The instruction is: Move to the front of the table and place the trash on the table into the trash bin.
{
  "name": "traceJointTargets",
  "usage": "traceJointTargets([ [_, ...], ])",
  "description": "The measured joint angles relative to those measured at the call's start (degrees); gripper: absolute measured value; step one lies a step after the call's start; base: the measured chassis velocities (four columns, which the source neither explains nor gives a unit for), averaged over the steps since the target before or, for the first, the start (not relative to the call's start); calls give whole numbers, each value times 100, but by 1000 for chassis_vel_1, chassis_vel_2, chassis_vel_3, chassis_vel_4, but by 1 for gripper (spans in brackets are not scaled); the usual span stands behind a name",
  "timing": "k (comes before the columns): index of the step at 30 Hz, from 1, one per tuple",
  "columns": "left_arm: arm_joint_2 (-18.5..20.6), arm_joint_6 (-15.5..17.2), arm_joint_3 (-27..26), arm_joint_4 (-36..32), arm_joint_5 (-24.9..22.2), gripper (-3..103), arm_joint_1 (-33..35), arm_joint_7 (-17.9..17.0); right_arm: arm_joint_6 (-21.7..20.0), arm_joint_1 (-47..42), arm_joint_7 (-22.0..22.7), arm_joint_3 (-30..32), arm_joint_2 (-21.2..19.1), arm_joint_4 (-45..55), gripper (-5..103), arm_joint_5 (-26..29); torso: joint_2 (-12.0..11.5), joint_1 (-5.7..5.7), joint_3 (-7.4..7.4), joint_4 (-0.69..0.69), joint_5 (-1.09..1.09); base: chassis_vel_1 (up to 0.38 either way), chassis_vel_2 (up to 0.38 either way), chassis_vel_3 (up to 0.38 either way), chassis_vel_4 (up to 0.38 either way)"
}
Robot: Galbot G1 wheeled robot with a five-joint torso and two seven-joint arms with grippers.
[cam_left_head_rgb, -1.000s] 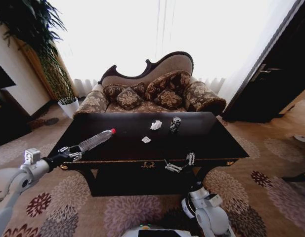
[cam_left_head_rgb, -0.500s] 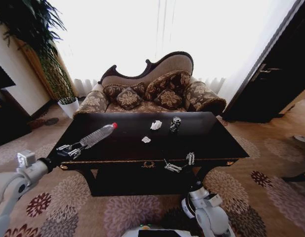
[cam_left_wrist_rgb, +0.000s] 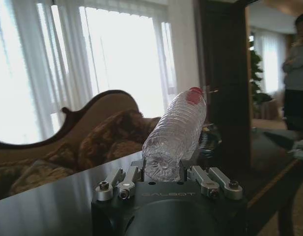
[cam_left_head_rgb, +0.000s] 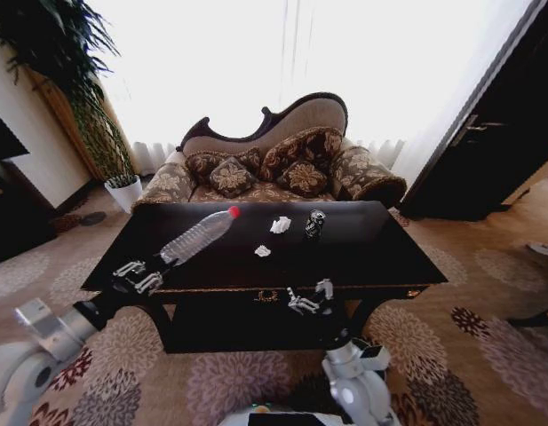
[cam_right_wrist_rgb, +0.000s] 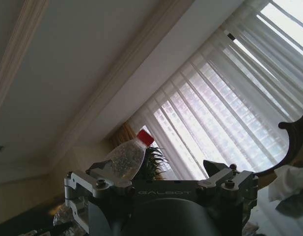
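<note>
Left gripper (cam_left_head_rgb: pixel 138 276) fingers (cam_left_wrist_rgb: pixel 123 181) clamped on base of clear bottle (cam_left_head_rgb: pixel 199 236), red cap aimed at 1 o'clock, above counter (cam_left_head_rgb: pixel 380 253) left edge. Looks empty, so light, thin-walled, crushable and slick (base hold leaves neck cantilevered). Right gripper (cam_left_head_rgb: pixel 310 297) at front edge, fingers spread, empty. Can (cam_left_head_rgb: pixel 314 224) and paper scraps (cam_left_head_rgb: pixel 280 224) at 12 o'clock, mid-counter.

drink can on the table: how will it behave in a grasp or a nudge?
The drink can stands upright, narrow and tall, so a nudge would probably tip it. Once down, its round body would likely roll on the glossy table. Weight cannot be judged.
</note>
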Motion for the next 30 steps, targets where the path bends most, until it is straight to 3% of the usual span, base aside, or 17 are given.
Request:
traceJointTargets([
  [2, 11, -286, 166, -73, 13, 35, 95, 570, -249, 10, 81, -202, 30, 86, 100, 410, 0, 0, 0, 0, 0, 0, 0, 0, 0],
  [3, 11, -286, 166, -73, 13, 35, 95, 570, -249, 10, 81, -202, 30, 86, 100, 410, 0, 0, 0, 0, 0, 0, 0, 0, 0],
  [6, -3, -401, 321, -154, 68, 35, 108, 1060, -410, 62, 139, -279, 63, 75, 100, 663, 0, 0, 0, 0, 0, 0, 0, 0, 0],
  [15, -25, -426, 482, -79, 240, 35, -13, 1180, -375, 43, 48, -140, 46, -45, 100, 625, 0, 0, 0, 0, -1, 0, 0, 0, 0],
  [20, 22, -386, 349, -77, 55, 35, -157, 1182, -348, 38, -13, -101, 46, -148, 100, 612, 0, 0, 0, -1, -1, 0, 0, 0, 0],
  [30, 192, -223, 127, 94, -367, 35, -406, 1319, -360, 37, -741, -143, 66, -168, 100, 1639, -1, 0, 0, 0, -1, 0, 0, 0, 0],
])
